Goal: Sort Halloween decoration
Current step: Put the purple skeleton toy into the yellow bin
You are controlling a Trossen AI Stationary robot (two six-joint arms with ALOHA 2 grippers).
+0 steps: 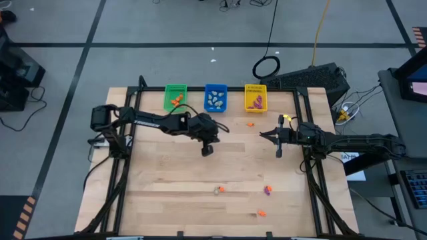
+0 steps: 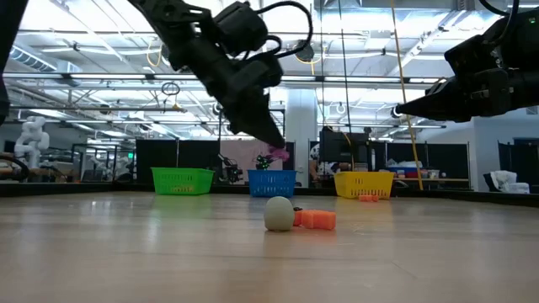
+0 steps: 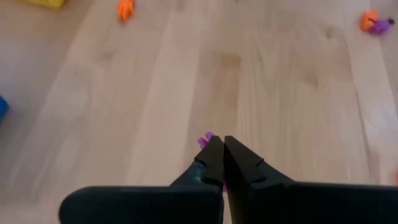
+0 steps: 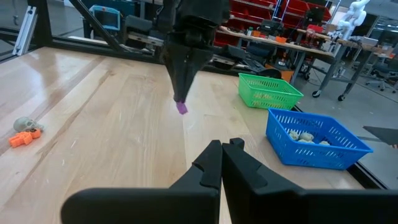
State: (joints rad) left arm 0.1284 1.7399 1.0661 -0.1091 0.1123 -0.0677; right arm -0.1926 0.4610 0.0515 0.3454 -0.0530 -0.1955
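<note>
The left gripper (image 1: 207, 151) is pinching a tiny purple trinket (image 4: 181, 107) between its clenched fingertips, hanging well above the table (image 1: 167, 193) with the piece poking out just below the tips. Taking the yellow bin (image 1: 255, 98) as landmark, the gripper is sitting out over the middle of the table on the blue-bin side of it, so the carry appears to need a diagonal reach toward the table's far edge and toward the right arm. That bin is already holding purple pieces, so it is probably the target.

The right gripper (image 1: 278, 153) is waiting clenched and empty, nearer the yellow bin than the left one is.

A loose orange trinket (image 1: 250, 123) is lying just in front of the yellow bin. Well away from it, near the table's front edge, a pale skull-like trinket (image 2: 279, 213) is touching an orange piece (image 2: 316, 220), with a purple-and-orange trinket (image 1: 267, 191) and another orange one (image 1: 261, 213) farther along.
</note>
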